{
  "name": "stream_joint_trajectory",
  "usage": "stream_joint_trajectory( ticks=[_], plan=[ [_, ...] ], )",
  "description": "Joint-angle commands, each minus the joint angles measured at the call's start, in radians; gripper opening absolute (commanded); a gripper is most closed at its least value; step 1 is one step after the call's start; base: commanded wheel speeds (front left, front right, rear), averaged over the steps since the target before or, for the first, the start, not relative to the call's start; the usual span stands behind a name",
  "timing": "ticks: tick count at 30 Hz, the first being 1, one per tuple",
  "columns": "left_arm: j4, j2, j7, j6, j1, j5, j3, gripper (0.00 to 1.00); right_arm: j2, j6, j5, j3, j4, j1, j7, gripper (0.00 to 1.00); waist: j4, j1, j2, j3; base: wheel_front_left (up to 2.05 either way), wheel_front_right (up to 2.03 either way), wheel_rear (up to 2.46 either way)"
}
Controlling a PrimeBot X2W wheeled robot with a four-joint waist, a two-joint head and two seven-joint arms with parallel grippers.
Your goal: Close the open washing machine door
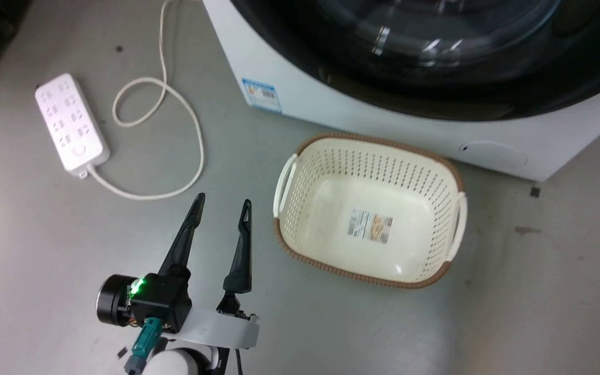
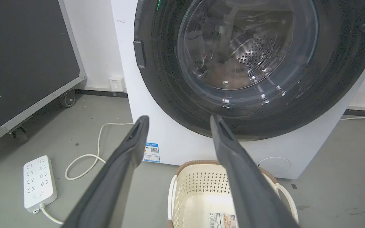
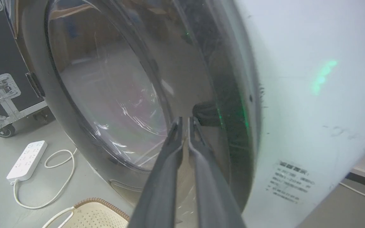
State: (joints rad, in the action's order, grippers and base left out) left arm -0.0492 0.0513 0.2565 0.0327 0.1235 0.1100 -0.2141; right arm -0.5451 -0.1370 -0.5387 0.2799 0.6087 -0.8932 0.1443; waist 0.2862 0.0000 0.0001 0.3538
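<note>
Fingers of my left pincer (image 1: 223,200) come first in the head view: spread wide, nothing between them, pointing up the frame. Just off to its right sits a cream basket (image 1: 367,140), and to its left a white power strip (image 1: 71,122) with a looped cord (image 1: 196,140). Up ahead and to the right is the washing machine (image 1: 331,104), with the black rim of the washing machine door (image 1: 435,99) along the top edge.

Left wrist view: same pincer (image 2: 179,118), same wide gap. Straight ahead of the tips the door (image 2: 169,95) faces right back at me. It's round, so no real long axis, and its handle is on the left edge. It looks flat against the white front (image 2: 176,142); whether it's latched I can't tell. The basket (image 2: 201,164) is below the tips.

Right wrist view: my right pincer (image 3: 185,122) has its fingers pressed together on nothing, tips right at the door's dark rim (image 3: 233,142). Actual contact, can't tell. White machine body (image 3: 296,110) is to its right, and the power strip (image 3: 27,160) is far left.
</note>
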Motion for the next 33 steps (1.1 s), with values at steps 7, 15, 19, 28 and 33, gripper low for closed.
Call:
stream_joint_trajectory(
  ticks=[7,15,19,28,33],
  plan=[
    [0.047,0.001,0.005,-0.026,-0.060,0.009,0.058,1.00,0.059,0.006,0.048,0.030,-0.075,0.254,0.105,1.00,-0.115,0.0000,-0.0001,-0.205,0.00,0.00,0.00],
    [0.077,0.008,0.005,-0.051,-0.127,0.016,0.121,1.00,0.205,0.006,0.200,-0.160,-0.290,0.561,0.117,1.00,-0.226,0.0000,-0.0001,-0.315,0.00,0.00,0.00],
    [0.087,0.008,0.005,-0.075,-0.149,0.024,0.132,1.00,0.312,0.006,0.250,-0.264,-0.393,0.709,0.117,1.00,-0.261,0.0000,-0.0001,-0.332,0.00,0.00,0.00],
    [0.109,0.004,0.005,-0.077,-0.180,0.010,0.152,1.00,0.431,0.006,0.372,-0.304,-0.518,0.907,0.117,1.00,-0.292,0.0000,-0.0001,-0.344,0.00,0.00,0.00],
    [0.117,0.002,0.005,-0.073,-0.184,0.004,0.153,1.00,0.450,0.006,0.393,-0.294,-0.530,0.933,0.117,1.00,-0.288,0.0000,-0.0001,-0.345,0.00,0.00,0.00]
  ],
)
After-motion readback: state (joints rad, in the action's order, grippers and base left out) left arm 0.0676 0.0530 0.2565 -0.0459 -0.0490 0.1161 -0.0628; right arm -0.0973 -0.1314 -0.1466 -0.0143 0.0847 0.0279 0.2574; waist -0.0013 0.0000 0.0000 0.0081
